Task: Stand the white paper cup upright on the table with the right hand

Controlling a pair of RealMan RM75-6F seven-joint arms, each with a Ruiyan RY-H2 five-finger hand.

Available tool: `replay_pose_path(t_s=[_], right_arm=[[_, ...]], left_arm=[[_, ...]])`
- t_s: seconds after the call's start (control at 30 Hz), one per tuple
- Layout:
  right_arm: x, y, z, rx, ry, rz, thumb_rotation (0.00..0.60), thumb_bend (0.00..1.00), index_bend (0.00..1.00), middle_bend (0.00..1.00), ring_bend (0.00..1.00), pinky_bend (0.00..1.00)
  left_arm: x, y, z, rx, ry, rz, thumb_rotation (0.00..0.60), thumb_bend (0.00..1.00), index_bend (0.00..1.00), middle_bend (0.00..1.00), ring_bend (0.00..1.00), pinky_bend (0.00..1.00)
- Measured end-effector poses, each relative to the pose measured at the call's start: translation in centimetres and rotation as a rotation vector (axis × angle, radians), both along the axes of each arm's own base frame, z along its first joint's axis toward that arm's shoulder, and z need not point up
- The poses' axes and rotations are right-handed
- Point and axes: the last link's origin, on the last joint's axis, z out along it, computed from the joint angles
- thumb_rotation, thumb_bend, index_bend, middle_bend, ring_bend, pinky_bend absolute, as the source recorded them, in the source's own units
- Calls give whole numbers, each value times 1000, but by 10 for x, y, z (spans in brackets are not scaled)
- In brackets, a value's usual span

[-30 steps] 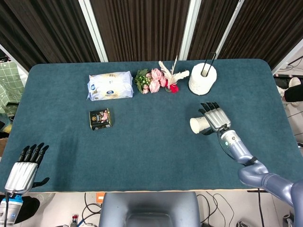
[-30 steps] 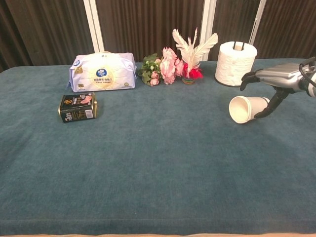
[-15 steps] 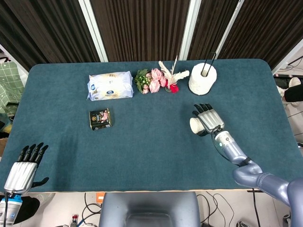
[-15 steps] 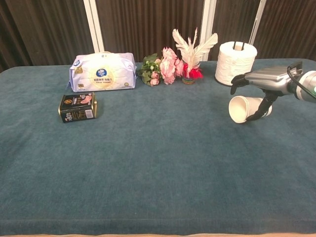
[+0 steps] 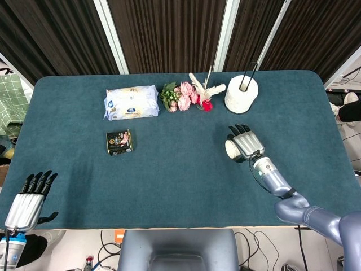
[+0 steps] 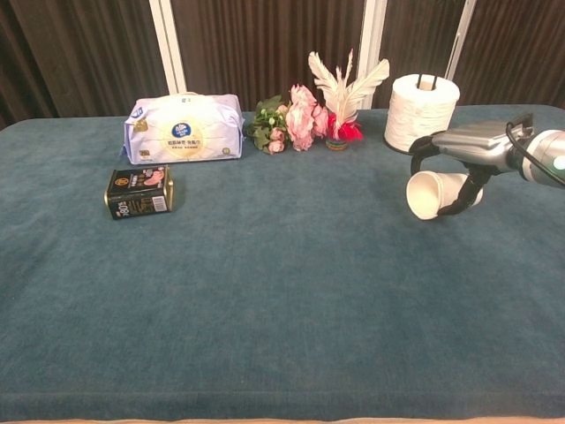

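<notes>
The white paper cup (image 5: 229,150) lies on its side at the right of the table, its open mouth (image 6: 424,195) turned to the left. My right hand (image 5: 247,143) lies over the cup from above. In the chest view the right hand (image 6: 470,144) has its fingers curled down past the cup's rim on the far side and its thumb against the near side, so it grips the cup. My left hand (image 5: 27,204) hangs at the near left corner with its fingers apart, holding nothing.
A paper roll on a stand (image 5: 241,93) is just behind the cup. Flowers and feathers (image 5: 190,95) and a wipes pack (image 5: 131,102) line the back. A dark tin (image 5: 119,141) lies at left. The table (image 5: 180,186) is covered in blue cloth.
My right hand has slid left over the cup and curled its fingers down around it. The cup has shifted slightly left. The left hand has not moved.
</notes>
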Motion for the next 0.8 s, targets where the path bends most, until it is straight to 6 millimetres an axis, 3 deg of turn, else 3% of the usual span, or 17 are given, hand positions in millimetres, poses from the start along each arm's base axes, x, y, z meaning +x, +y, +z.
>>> replay_pose_path(t_s=[0.27, 0.4, 0.8], right_arm=[[-2, -1, 0, -3, -4, -8, 578, 268, 378, 110, 35, 130], [0, -1, 0, -5, -24, -11, 586, 270, 424, 118, 35, 130], [10, -3, 14, -18, -234, -64, 600, 269, 393, 129, 35, 130]], left_arm=[[0, 0, 0, 0, 1, 0, 599, 41, 0, 1, 0, 0], [0, 0, 0, 1, 0, 1, 599, 41, 0, 0, 0, 0], [0, 0, -1, -2, 2, 0, 599, 41, 0, 1, 0, 0]])
